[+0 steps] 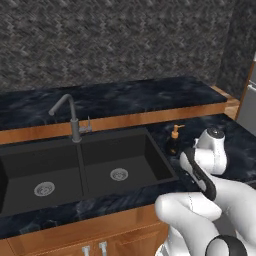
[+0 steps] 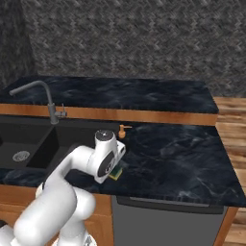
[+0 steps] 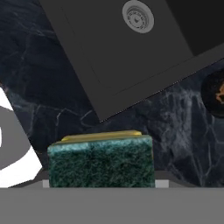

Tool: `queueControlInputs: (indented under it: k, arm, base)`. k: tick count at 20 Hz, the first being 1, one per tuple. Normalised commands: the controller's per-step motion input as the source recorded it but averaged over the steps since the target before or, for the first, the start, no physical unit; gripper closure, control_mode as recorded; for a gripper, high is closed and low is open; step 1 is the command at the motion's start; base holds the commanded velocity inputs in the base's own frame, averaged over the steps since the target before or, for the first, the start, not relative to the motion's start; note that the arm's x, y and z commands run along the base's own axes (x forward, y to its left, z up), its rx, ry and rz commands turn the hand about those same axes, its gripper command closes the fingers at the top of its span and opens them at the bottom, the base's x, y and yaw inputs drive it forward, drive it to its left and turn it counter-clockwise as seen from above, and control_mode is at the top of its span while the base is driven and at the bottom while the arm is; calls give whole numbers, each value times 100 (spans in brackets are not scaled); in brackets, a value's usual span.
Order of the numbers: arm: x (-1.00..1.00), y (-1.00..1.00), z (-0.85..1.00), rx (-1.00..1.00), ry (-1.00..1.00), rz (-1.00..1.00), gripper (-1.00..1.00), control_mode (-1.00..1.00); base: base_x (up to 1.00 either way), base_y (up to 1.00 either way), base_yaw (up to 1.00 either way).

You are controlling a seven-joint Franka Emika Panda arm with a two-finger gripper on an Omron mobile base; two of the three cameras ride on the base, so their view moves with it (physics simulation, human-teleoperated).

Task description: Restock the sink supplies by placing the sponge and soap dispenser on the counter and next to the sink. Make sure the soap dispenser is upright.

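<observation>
Sponge (image 3: 101, 159) fills the lower middle of the hand view, green scrubbing face toward the camera and a thin yellow edge along its top. It sits right at the gripper (image 3: 101, 183), with a grey finger stub at each lower corner, so the jaws seem closed on it, though the fingertips themselves are hidden behind the block. In the right base view the sponge (image 2: 116, 171) peeks out yellow and green just below the arm's wrist, low over the counter (image 2: 182, 153) and just right of the sink (image 2: 29, 144); whether it touches the stone cannot be told.

The soap dispenser (image 1: 174, 141) stands upright on the counter (image 1: 235, 145) just beside the sink's right rim (image 1: 157, 150), toward its back corner, orange pump head on top. The right base view shows the same pump head (image 2: 123, 130) just beyond the wrist. In the hand view the dispenser (image 3: 215, 94) is a dark round shape with orange markings near the corner of the sink (image 3: 127, 74).

The gooseneck faucet (image 1: 70, 117) rises behind the sink's dividing wall.
</observation>
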Motion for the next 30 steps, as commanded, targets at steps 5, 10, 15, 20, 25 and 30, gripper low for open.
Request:
queueControlInputs:
  k: [5,10,15,20,25,30]
  arm:
    - [37,0,-25,0,8,3,100,-100]
    - [32,0,-34,0,6,2,100,-100]
    - [20,0,-28,0,1,2,100,-100]
    - [9,-6,-26,0,0,2,100,-100]
    - [29,-14,-21,0,0,1,100,-100]
    - [31,-20,-14,0,0,0,100,-100]
  base:
    - [0,0,0]
    - [0,0,0]
    - [0,0,0]
    - [0,0,0]
    - [0,0,0]
    - [0,0,0]
